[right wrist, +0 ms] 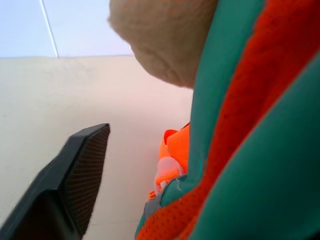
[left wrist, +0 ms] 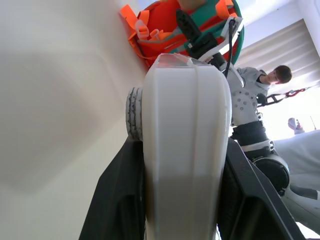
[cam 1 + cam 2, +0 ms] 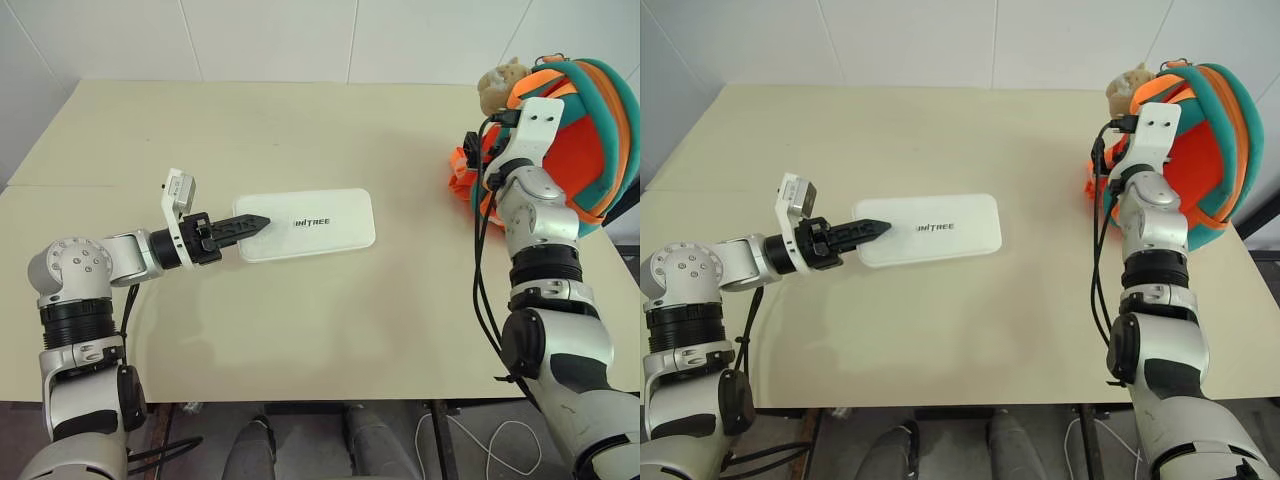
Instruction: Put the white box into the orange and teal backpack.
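The left gripper (image 3: 250, 224) is clamped on the near short end of the white box (image 3: 310, 224), its black fingers pinching the top and underside of that edge, as the left wrist view shows with the box's rounded end wedged between them. The box lies out over the middle of the table (image 3: 300, 330), well apart from the backpack (image 3: 590, 130), which sits at the table's far right corner with its beige plush toy (image 3: 500, 85) on top. The right gripper (image 1: 85, 165) is up against the backpack's teal edging; one dark finger shows in its wrist view, and it is open, though whether it is closing cannot be told. The box looks stiff, light and glossy (so likely slippery), and held by one end it may droop or twist; a deeper bite along the short edge seems the safer hold. The backpack is soft and will probably sag unless its opening is kept spread.
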{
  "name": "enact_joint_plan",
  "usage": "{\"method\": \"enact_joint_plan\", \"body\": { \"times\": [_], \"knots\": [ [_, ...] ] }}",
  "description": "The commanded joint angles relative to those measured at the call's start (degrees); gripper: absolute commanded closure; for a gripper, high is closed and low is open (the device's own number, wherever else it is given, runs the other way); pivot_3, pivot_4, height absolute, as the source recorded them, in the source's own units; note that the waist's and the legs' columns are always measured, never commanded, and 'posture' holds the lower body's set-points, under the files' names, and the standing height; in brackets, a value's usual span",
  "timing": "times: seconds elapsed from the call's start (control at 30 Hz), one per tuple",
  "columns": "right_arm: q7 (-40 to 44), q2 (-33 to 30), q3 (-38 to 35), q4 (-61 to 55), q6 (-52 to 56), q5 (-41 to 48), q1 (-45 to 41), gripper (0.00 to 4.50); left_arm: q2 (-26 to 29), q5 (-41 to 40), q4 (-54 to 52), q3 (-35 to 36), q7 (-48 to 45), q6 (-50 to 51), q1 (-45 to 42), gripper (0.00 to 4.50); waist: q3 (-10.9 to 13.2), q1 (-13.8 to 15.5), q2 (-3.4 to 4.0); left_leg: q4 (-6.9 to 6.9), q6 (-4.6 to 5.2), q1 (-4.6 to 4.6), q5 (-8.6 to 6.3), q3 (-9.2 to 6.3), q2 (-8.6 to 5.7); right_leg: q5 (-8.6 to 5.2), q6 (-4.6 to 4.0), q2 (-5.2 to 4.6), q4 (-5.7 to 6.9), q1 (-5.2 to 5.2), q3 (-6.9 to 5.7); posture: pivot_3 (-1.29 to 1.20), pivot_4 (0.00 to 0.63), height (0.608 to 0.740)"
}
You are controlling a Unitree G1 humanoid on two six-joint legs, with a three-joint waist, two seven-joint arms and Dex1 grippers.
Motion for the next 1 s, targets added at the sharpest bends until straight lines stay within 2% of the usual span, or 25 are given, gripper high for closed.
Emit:
{"method": "enact_joint_plan", "body": {
  "times": [0.03,0.13,0.3,0.33,0.6,0.7,0.8,1.0],
  "knots": [
    [0.6,-0.8,0.3,-0.2,-3.6,0.0,-2.7,1.54,-0.5,-1.2,-0.3,6.4,3.9,-3.9,-1.8,3.18,0.0,-0.2,0.00,-0.04,0.00,0.01,0.00,0.00,0.00,0.00,0.00,0.00,-0.03,0.00,0.00,0.00,0.150,0.740],
    [2.7,-0.6,0.4,-2.3,-3.1,0.9,-2.6,2.55,-0.5,-0.9,1.1,9.1,6.3,-6.5,-2.3,3.18,0.0,-0.3,0.00,-0.09,-0.03,0.01,0.01,0.00,0.02,0.00,0.00,0.00,-0.06,-0.01,0.00,0.00,0.150,0.740],
    [11.7,0.5,2.6,-16.4,3.0,4.7,0.7,4.29,1.9,4.8,7.4,9.3,9.7,-14.8,-4.7,3.18,0.0,-0.5,0.02,-0.09,-0.06,0.02,0.04,0.00,0.02,0.00,0.00,0.00,-0.01,-0.01,-0.01,0.00,0.150,0.740],
    [12.7,0.6,2.9,-19.1,4.2,5.3,1.6,4.50,2.3,5.6,8.3,8.9,9.6,-16.0,-5.0,3.18,0.0,-0.6,0.02,-0.09,-0.06,0.02,0.04,-0.01,0.02,0.00,0.00,0.01,0.00,-0.01,-0.02,0.00,0.150,0.740],
    [26.3,0.1,7.4,-53.8,26.1,21.5,11.0,4.50,6.0,13.1,21.1,5.4,7.0,-26.8,-12.2,3.18,0.0,-0.6,0.05,-0.19,-0.10,-0.04,0.06,-0.03,0.04,-0.01,-0.01,0.01,0.28,-0.15,-0.06,0.00,0.150,0.740],
    [28.2,-0.9,7.1,-61.2,32.7,27.1,12.5,4.50,6.7,14.4,24.1,4.6,5.4,-28.6,-14.1,3.18,0.0,-0.6,0.05,-0.21,-0.09,-0.04,0.05,-0.03,0.04,-0.02,-0.04,0.02,0.27,-0.18,-0.07,0.00,0.150,0.740],
    [31.7,-4.1,6.6,-71.4,40.9,36.3,14.2,4.50,7.7,16.0,27.0,3.4,3.1,-30.8,-16.1,3.18,0.0,0.1,0.06,-0.21,-0.08,-0.05,0.05,-0.04,0.05,-0.07,-0.09,0.02,0.23,-0.19,-0.10,0.00,0.150,0.740],
    [32.5,-8.5,4.3,-79.6,47.7,47.9,15.9,4.50,8.6,18.1,31.3,2.3,0.6,-34.0,-18.6,3.18,0.0,1.0,0.05,-0.21,-0.07,-0.07,0.04,-0.06,0.05,-0.11,-0.14,0.02,0.15,-0.21,-0.14,0.00,0.150,0.740]
  ]
}}
